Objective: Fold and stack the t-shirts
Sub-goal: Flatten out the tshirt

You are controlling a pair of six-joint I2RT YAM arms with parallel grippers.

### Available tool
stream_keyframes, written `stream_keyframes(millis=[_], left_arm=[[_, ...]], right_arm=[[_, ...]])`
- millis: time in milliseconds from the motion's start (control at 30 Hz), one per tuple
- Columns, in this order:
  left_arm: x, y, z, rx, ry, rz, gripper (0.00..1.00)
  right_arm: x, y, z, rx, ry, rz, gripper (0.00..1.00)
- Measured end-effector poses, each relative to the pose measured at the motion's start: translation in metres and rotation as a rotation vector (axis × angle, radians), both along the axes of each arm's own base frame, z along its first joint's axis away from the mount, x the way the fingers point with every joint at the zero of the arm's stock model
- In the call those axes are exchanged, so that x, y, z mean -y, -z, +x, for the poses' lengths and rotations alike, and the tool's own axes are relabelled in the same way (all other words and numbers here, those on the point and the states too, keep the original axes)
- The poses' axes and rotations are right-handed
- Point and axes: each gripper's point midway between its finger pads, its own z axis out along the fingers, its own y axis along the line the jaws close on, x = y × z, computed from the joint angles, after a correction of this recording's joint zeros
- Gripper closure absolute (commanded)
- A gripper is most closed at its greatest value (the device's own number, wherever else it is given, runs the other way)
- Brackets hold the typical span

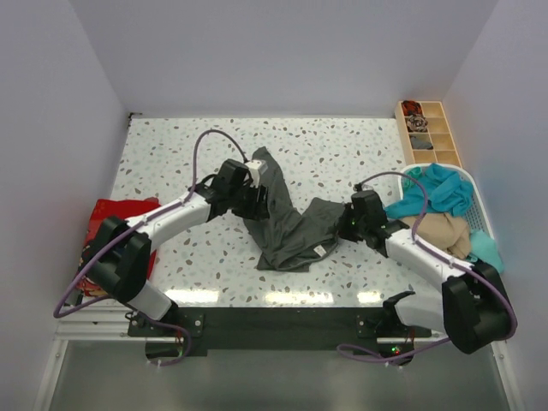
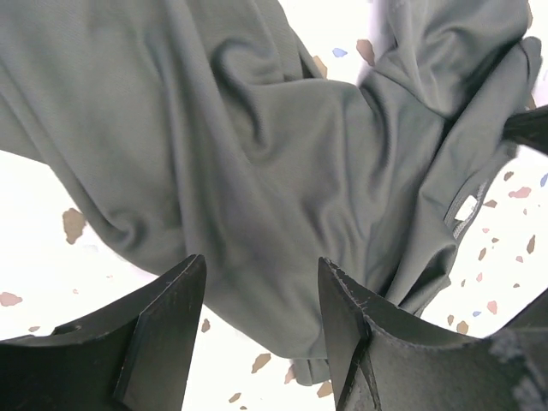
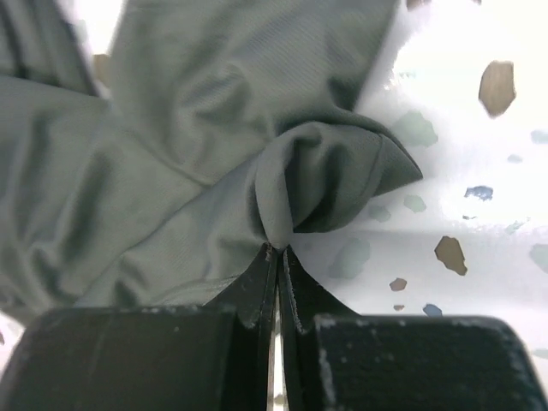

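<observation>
A dark grey-green t-shirt lies crumpled in the middle of the table, running from the back left toward the right. My left gripper hovers over its left part, fingers apart. In the left wrist view the cloth lies beyond the open gripper, not pinched. My right gripper is at the shirt's right edge. The right wrist view shows that gripper shut on a bunched fold of the shirt. A red t-shirt lies at the table's left edge. Teal and tan t-shirts sit in the basket.
The white plastic basket stands at the right edge, beside my right arm. A wooden compartment tray with small items sits at the back right. White walls close in the speckled table on three sides.
</observation>
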Motion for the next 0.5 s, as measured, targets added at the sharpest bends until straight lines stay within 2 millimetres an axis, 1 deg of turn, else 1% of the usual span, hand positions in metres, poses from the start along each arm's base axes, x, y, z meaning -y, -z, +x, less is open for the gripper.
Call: stream_keyframes(millis=[33, 100, 200, 233, 300, 367, 400, 467, 500], left_arm=[[-0.001, 0.0, 0.002, 0.002, -0.006, -0.001, 0.41], [-0.003, -0.001, 0.005, 0.005, -0.016, -0.004, 0.42], [-0.003, -0.007, 0.012, 0.017, -0.039, -0.01, 0.41], [-0.002, -0.011, 0.016, 0.027, -0.05, -0.016, 0.41], [0.0, -0.022, 0.026, 0.056, -0.072, -0.034, 0.39], [0.001, -0.038, 0.041, 0.104, -0.11, -0.055, 0.37], [0.001, -0.046, 0.05, 0.13, -0.131, -0.067, 0.36], [-0.003, -0.062, 0.064, 0.18, -0.177, -0.084, 0.36], [-0.006, -0.069, 0.068, 0.202, -0.199, -0.093, 0.35]], right_arm=[[-0.001, -0.007, 0.003, 0.009, -0.01, -0.002, 1.0], [-0.006, -0.039, 0.016, 0.064, -0.048, -0.01, 1.0], [-0.018, -0.105, 0.044, 0.175, -0.112, -0.009, 1.0], [-0.023, -0.135, 0.054, 0.224, -0.137, -0.005, 1.0], [-0.035, -0.204, 0.079, 0.348, -0.178, 0.007, 1.0], [-0.044, -0.271, 0.101, 0.476, -0.205, 0.017, 1.0], [-0.047, -0.3, 0.11, 0.536, -0.215, 0.017, 1.0], [-0.053, -0.344, 0.122, 0.599, -0.236, 0.012, 1.0], [-0.06, -0.375, 0.131, 0.64, -0.261, 0.021, 1.0]])
